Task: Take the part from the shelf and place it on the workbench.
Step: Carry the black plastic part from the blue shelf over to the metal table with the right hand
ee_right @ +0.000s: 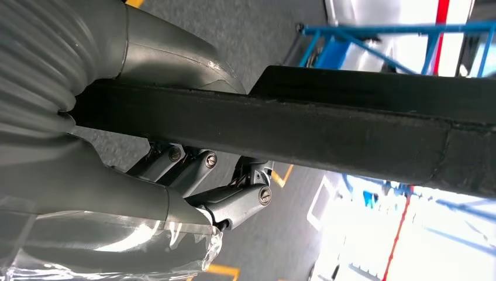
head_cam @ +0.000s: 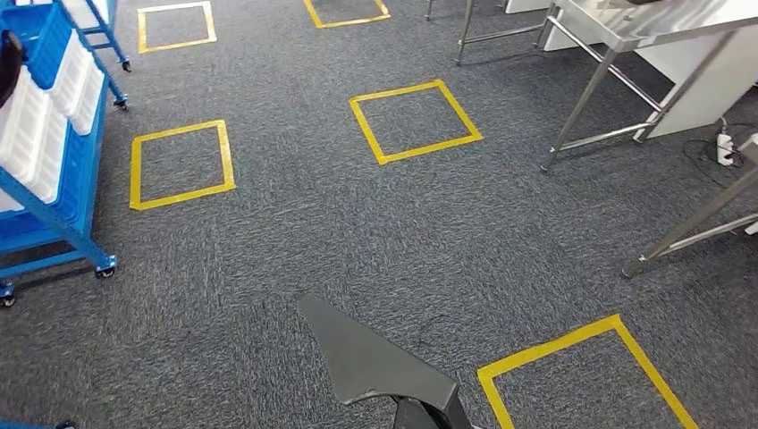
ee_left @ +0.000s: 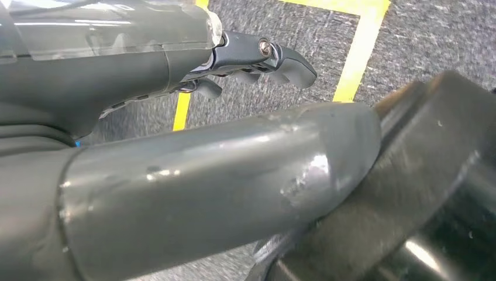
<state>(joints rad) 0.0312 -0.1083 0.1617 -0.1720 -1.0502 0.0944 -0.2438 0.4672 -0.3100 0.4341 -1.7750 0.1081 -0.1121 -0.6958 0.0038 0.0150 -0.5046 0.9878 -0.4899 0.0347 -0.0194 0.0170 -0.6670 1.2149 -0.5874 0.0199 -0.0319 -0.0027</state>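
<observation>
Part, flat dk grey plate, pointed end.

Speckled grey carpet — yellow tape squares, blue shelf, dark grey part

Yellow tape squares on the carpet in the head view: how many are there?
5: top left, top centre, cut off, left by the blue shelf, centre, bottom right, cut off. More may lie outside.
</observation>
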